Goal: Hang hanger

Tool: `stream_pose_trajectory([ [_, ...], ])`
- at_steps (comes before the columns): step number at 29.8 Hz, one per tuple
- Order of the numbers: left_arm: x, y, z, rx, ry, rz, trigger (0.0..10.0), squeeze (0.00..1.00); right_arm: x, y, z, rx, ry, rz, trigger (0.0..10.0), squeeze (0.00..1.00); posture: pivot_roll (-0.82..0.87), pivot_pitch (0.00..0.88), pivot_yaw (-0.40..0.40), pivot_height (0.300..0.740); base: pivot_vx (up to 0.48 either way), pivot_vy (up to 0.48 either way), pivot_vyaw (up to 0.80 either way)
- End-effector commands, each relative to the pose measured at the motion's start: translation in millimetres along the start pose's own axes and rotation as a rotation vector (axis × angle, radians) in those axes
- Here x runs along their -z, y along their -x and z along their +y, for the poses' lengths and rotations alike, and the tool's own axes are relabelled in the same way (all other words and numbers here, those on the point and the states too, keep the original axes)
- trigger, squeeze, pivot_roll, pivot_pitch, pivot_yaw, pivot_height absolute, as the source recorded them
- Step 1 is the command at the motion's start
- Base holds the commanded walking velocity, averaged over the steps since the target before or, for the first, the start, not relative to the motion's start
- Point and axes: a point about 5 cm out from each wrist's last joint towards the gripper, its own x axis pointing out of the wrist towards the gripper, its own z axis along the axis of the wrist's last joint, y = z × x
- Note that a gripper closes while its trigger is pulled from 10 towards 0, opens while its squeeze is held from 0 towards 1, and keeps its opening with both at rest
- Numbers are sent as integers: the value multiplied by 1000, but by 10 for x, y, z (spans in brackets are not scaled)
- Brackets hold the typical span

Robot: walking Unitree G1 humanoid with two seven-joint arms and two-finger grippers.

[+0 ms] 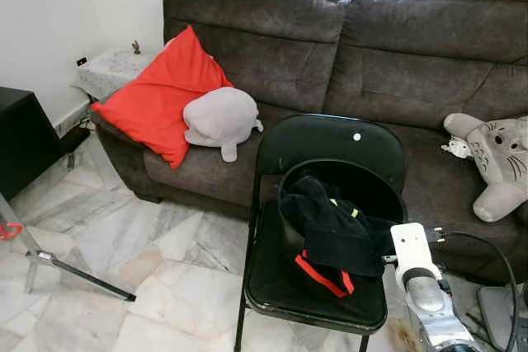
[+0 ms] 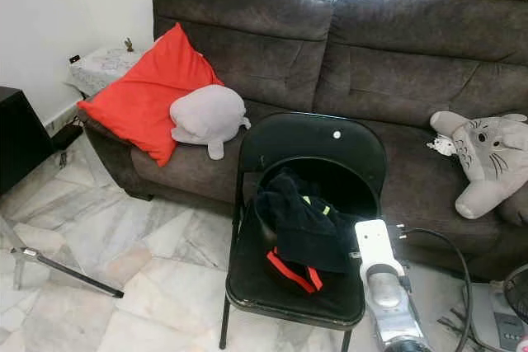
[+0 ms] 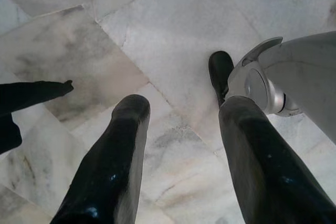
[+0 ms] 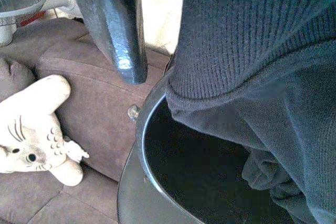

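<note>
- Garment, black knit w/ red trim (image 1: 334, 241), lies in and over black bucket on black folding metal chair (image 1: 322, 142); no hanger visible.
- Right tool (image 4: 157, 51) touches its fabric; grip unclear.
- Left tool (image 3: 181, 145) spread, empty, over marble floor (image 3: 173, 35).
- Soft, light, floppy; likely take a thick fold.

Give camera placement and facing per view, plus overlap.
Eye views: head stereo pair, forward and down at black chair holding dark clothes; right arm shows.
Left wrist: down at marble floor past its fingers.
Right wrist: close on clothes, bucket rim.
Shared: grey plush on sofa.
</note>
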Motion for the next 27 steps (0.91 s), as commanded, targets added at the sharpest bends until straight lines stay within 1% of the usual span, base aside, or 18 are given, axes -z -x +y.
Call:
stream_pose_trajectory([
  [1,31,20,42,-4,-22,21,10000,0,-24,-17,-25,4,-13,-4,0,0,-13,0,-4,740,0,0,0],
  [12,30,19,42,-4,-30,23,10000,0,-104,-24,16,-8,-26,-51,0,0,-12,0,-2,740,0,0,0],
  [23,31,19,41,-2,-35,26,10000,0,-102,-21,35,-8,-29,-49,0,0,-10,0,-1,740,0,0,0],
  [25,31,19,42,-3,-36,26,10000,0,-95,-21,30,2,-39,-42,0,0,-10,0,-1,740,0,0,0],
  [27,29,19,45,-3,-38,26,10000,0,-108,-27,-4,34,-68,-42,0,0,-9,0,-1,740,0,0,0],
])
